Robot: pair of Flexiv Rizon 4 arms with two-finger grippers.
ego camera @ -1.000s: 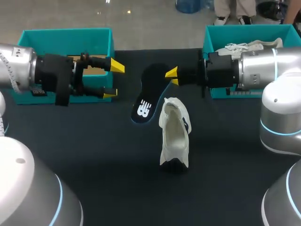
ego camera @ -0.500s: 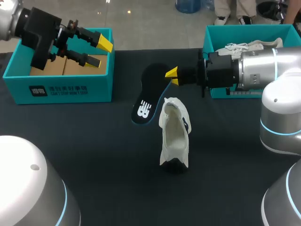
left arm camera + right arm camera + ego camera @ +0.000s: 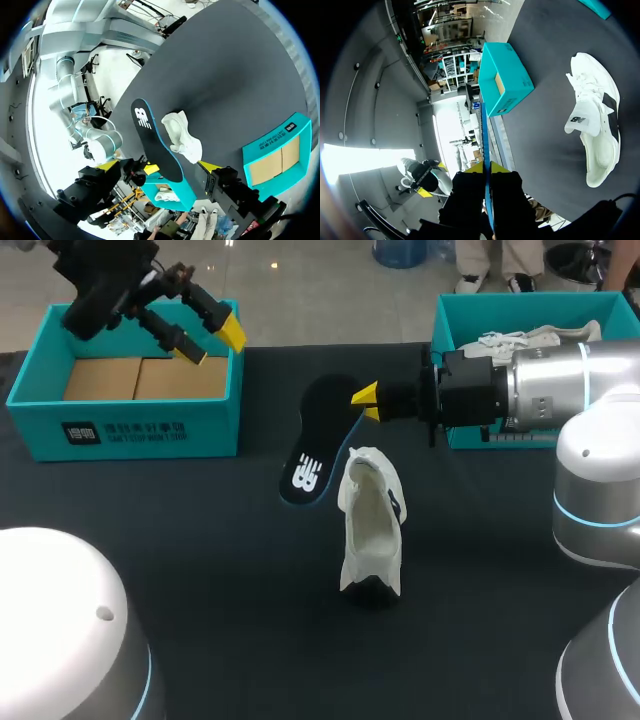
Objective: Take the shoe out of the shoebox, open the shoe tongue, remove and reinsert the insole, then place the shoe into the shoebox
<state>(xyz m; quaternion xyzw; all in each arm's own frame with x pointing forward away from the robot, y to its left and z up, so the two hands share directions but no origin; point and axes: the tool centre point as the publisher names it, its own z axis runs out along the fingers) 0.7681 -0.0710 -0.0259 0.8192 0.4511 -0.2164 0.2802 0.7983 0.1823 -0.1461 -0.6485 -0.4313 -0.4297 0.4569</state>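
Over the dark table [image 3: 200,540], right end effector [image 3: 366,402] clamps the insole [image 3: 318,435] beside the shoe [image 3: 372,530]; left end effector [image 3: 212,340] spread apart.

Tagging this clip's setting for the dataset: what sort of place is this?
Probably a robot lab test bench, not a shop: the left gripper and right gripper hang over a black table, with a teal left shoebox and right shoebox, and one white shoe beside its insole.

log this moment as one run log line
phase: insole out | right gripper: shut on insole edge | left gripper: open, above left shoebox | white shoe: on table beside insole
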